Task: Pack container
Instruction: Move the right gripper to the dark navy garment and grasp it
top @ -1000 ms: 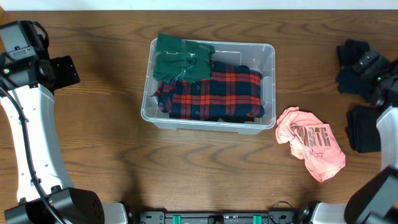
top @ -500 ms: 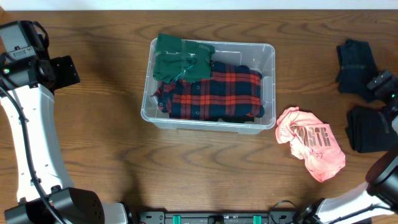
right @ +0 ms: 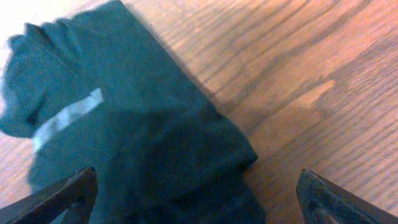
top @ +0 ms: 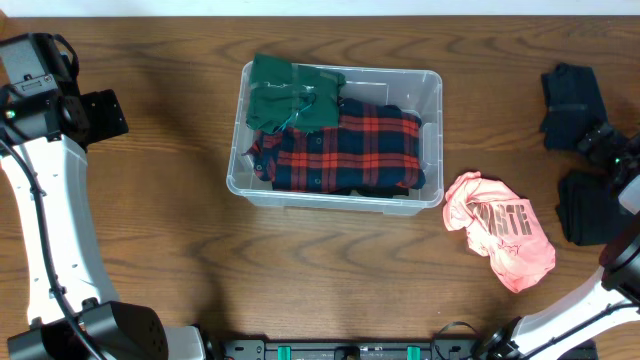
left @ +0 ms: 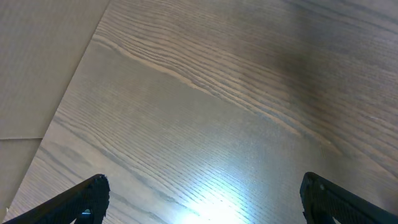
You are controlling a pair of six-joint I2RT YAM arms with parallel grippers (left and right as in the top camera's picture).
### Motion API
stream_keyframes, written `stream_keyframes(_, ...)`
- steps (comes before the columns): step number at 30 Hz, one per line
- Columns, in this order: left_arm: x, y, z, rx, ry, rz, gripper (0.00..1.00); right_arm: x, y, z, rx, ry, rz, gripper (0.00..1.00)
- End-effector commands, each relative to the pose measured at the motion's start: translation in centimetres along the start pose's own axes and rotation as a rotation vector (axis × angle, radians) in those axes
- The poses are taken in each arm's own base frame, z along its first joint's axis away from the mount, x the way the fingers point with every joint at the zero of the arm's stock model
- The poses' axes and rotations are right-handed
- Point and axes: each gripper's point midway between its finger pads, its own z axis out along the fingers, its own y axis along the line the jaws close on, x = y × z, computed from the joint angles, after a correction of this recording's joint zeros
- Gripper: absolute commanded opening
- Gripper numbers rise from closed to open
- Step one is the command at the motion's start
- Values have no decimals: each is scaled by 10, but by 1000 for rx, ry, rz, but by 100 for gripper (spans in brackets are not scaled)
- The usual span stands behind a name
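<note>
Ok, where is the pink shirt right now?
In the overhead view, the pink shirt lies on the table just off the lower right corner of the container, left of the dark folded garment.

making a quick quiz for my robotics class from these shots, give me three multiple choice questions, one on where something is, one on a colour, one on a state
1. Where is the pink shirt?
A. on the table, right of the bin
B. inside the bin
C. draped over the bin's rim

2. What colour is the folded cloth in the bin's far left corner?
A. yellow
B. green
C. white

3. The right gripper is:
A. shut on the pink shirt
B. shut on the bin's rim
C. open above a dark garment

Answers:
1 A, the overhead view shows the shirt lying on bare wood beside the bin's near right corner.
2 B, the cloth is plainly green, next to the red plaid.
3 C, in the right wrist view the fingers stand wide apart with nothing between them.
</note>
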Motion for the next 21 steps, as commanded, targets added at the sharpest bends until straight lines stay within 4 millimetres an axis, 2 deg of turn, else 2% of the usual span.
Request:
stream_keyframes(1,2,1,2,-9,10,11,98,14,-7,11,-1,24,5,98)
stream_keyframes(3,2,1,2,-9,10,11,98,18,-7,15,-9,26,15,94)
stream_keyframes(5,2,1,2,-9,10,11,98,18,-6,17,-19,22,23,83)
stream_keyframes(7,2,1,2,-9,10,11,98,18,-4,18,-28,18,38,77)
stream_keyframes(14,2,1,2,-9,10,11,98,13,17,19,-107,1,22,51)
stream_keyframes(16,2,1,2,-9,10,11,98,14,22,20,-114,3,15,38)
stream_keyframes(18,2,1,2,-9,10,11,98,15,27,21,-122,4,8,17)
stream_keyframes(21,2,1,2,-9,10,11,98,14,32,21,-131,0,23,9)
